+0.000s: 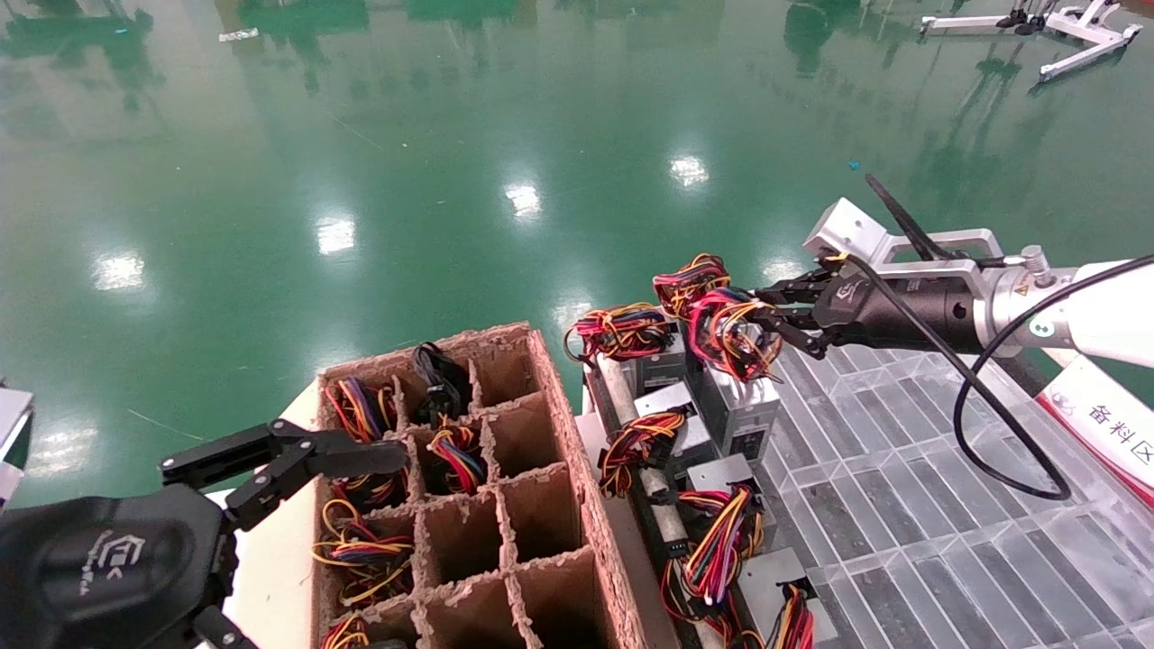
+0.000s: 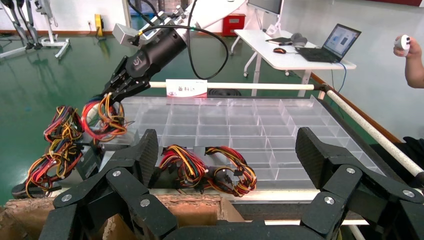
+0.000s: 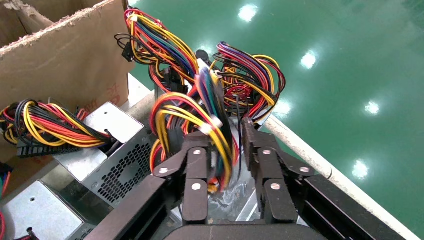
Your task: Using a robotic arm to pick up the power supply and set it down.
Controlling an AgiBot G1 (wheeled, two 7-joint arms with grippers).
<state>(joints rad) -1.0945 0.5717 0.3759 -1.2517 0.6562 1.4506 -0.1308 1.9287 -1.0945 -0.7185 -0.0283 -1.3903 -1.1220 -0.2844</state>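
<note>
The power supply point(image 1: 746, 415) is a silver-grey box standing upright on the clear tray, with a looped bundle of red, yellow and orange wires point(image 1: 721, 329) on top. The white-shelled robotic arm point(image 1: 1095, 311) reaches in from the right. Its right gripper point(image 1: 783, 315) is nearly closed, and its fingers straddle that wire bundle point(image 3: 200, 115). In the right wrist view the wires lie against one finger point(image 3: 196, 150) of the right gripper point(image 3: 223, 131), with a small gap to the other. The left wrist view shows the same bundle point(image 2: 102, 120). My left gripper point(image 1: 325, 469) hangs open and empty at the cardboard box's near-left corner.
A cardboard divider box point(image 1: 550, 406) holds several wired units in its cells. More power supplies point(image 1: 667, 433) stand in a row between it and the clear gridded tray point(image 1: 902, 469). A red-and-white label point(image 1: 1100, 424) marks the tray's right edge. Green floor lies beyond.
</note>
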